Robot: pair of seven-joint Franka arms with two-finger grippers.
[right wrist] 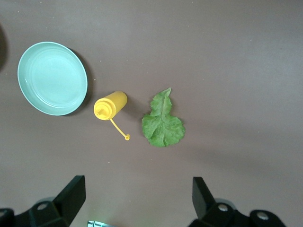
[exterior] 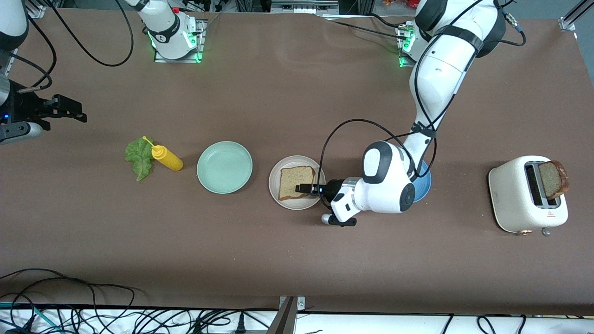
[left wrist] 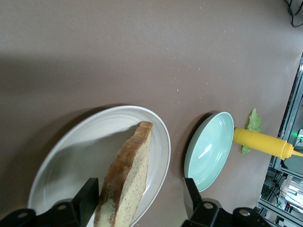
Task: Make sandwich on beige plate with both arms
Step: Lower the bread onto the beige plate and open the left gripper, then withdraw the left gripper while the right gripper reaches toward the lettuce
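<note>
One bread slice (left wrist: 127,182) on beige plate (left wrist: 71,156) | between left hand (left wrist: 139,198) fingers — spread wide

Robotics lab bench, not a kitchen: two white arms are bolted to metal base plates (exterior: 177,54) lit by green status lights at about 11 and 1 o'clock on a plain brown table (exterior: 297,260), with aluminium framing (exterior: 575,16) at the 1–2 o'clock corner. Loose black cables (exterior: 93,311) pile along the 6–8 o'clock edge. Kitchen items are laid out as props only: a white toaster (exterior: 515,197) at 3 o'clock, a mint green plate (exterior: 224,167) near centre, a yellow squeeze bottle (exterior: 168,158) toward 9 o'clock.
</note>
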